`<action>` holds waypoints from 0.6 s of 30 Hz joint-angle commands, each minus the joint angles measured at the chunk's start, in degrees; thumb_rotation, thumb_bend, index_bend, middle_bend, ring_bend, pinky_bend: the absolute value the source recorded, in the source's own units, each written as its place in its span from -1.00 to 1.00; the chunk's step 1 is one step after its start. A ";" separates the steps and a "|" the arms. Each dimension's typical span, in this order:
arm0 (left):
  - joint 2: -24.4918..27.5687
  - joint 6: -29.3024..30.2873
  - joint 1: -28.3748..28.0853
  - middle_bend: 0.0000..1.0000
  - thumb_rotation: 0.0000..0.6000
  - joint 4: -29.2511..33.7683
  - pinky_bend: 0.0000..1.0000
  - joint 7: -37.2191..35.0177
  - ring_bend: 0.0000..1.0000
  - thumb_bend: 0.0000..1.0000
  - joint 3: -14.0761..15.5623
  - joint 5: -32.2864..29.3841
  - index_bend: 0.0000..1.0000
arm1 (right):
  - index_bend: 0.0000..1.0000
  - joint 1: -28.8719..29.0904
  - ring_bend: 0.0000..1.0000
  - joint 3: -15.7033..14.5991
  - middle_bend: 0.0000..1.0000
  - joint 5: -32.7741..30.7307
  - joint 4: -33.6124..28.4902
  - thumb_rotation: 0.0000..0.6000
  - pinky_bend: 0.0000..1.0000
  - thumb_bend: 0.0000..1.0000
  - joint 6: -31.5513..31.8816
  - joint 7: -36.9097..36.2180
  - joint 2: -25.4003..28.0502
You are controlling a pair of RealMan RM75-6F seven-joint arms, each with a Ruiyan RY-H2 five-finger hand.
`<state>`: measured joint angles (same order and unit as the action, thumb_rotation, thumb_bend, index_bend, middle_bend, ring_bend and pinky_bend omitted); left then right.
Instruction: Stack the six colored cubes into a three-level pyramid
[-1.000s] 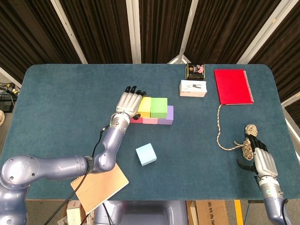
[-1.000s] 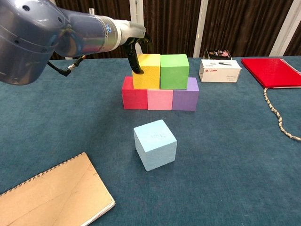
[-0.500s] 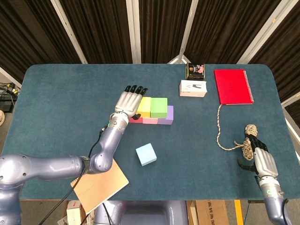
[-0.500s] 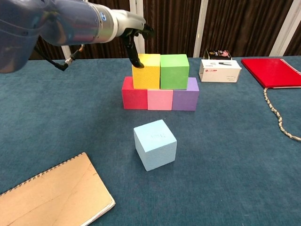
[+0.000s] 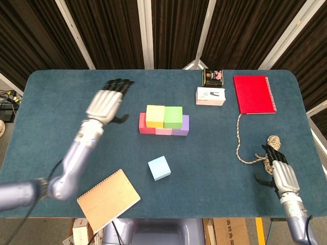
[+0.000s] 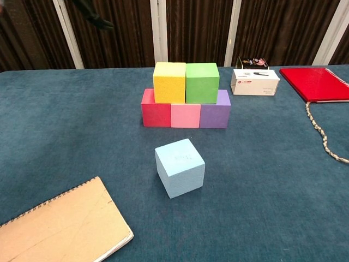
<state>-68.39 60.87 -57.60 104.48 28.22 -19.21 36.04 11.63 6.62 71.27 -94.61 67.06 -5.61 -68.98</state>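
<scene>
The left hand [image 5: 106,104] hangs in the upper left of the head view, left of the stack and apart from it, fingers spread and holding nothing; it looks free for a new pick. The right hand [image 5: 280,175] is low at the right edge, moving just above a coil of rope [image 5: 273,144]; its fingers look loosely curled, but I cannot tell whether they close on anything.

The pyramid stands just above the middle of the frame. Its base is a row of three touching cubes: the red cube [image 6: 155,107], the pink cube [image 6: 185,115] and the purple cube [image 6: 215,114]. On them sit the yellow cube [image 6: 169,82] and the green cube [image 6: 202,82], side by side and touching, each bridging a seam in the row below, which is what keeps the second level steady. The top level is not yet laid.

The light blue cube [image 6: 179,167] lies alone on the table [image 5: 61,92] below the stack, well apart and turned slightly askew. By my reckoning it is the last piece, meant to straddle the seam between yellow and green; it will want squaring before being set down.

Further out, a tan notebook [image 5: 108,199] lies at lower left, and a white box [image 5: 210,96], a dark tin [image 5: 213,77] and a red notebook [image 5: 253,94] at upper right, none in the way.
</scene>
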 commanded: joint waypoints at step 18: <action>7.13 24.72 33.57 -0.90 1.00 -5.06 -1.00 -30.98 -1.00 -0.30 14.69 40.14 -0.82 | -0.92 13.32 -1.00 -3.62 -0.97 18.92 -9.18 1.00 -1.00 -0.31 -11.90 4.07 4.16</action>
<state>-60.24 82.60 -27.04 101.44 -0.55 -6.31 74.01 23.21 2.75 90.76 -102.53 57.28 -3.57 -64.45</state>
